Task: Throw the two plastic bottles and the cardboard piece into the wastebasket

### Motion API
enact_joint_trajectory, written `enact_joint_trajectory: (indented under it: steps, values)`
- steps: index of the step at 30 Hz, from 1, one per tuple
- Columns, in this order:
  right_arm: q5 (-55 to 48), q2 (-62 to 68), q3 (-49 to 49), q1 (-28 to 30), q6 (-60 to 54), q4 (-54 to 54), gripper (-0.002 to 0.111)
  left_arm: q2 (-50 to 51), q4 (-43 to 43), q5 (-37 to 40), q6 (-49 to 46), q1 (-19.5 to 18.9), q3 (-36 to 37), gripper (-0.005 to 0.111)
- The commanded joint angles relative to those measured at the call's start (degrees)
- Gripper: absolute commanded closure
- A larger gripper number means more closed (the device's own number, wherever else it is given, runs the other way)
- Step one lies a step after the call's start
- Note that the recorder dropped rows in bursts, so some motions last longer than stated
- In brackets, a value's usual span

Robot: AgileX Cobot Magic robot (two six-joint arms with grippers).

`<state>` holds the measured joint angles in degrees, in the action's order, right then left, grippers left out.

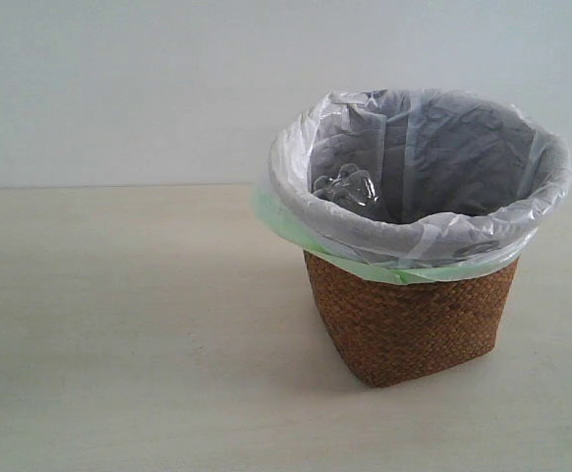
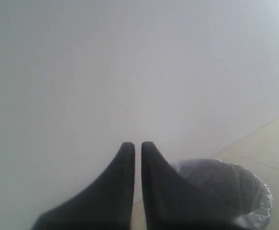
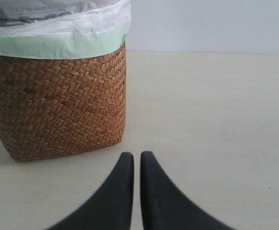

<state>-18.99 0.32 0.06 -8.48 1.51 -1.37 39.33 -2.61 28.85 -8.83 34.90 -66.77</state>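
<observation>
The brown wicker wastebasket point(image 1: 409, 320) with its white and pale green bag stands right of centre on the beige table. The clear base of one plastic bottle point(image 1: 348, 187) shows inside it against the liner; which bottle it is I cannot tell. The other bottle and the cardboard piece are out of sight. Neither arm appears in the exterior view. My left gripper point(image 2: 137, 145) is shut and empty, high up, facing the wall with the wastebasket point(image 2: 235, 187) below it. My right gripper point(image 3: 136, 155) is shut and empty, low over the table beside the wastebasket point(image 3: 58, 105).
The beige table point(image 1: 119, 334) spreads bare to the left and front of the basket. A pale wall point(image 1: 119, 88) closes the back. No other objects show.
</observation>
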Motion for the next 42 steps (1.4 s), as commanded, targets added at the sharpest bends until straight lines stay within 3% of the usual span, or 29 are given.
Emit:
enact_joint_trajectory:
  steps: [1,9,15,22,35,42]
  values:
    - [0.5,-0.3,-0.1,-0.1,-0.2,-0.5,0.106,-6.0,-0.9,-8.1,0.7,0.1,11.7,0.103]
    - [0.5,-0.3,-0.1,-0.1,-0.2,-0.5,0.106,-13.6,-7.5,-16.2,0.7,0.1,29.3,0.103]
    - [0.5,-0.3,-0.1,-0.1,-0.2,-0.5,0.106,-14.6,-8.5,-16.5,0.7,0.1,35.7,0.103]
    - [0.5,-0.3,-0.1,-0.1,-0.2,-0.5,0.106,-14.6,-10.1,-12.7,0.7,0.1,36.3,0.103]
    - [0.5,-0.3,-0.1,-0.1,-0.2,-0.5,0.106,-16.8,-10.1,-12.6,0.7,0.0,36.3,0.103]
    - [0.5,-0.3,-0.1,-0.1,-0.2,-0.5,0.106,-23.6,-10.1,-12.6,0.7,-7.9,36.3,0.103]
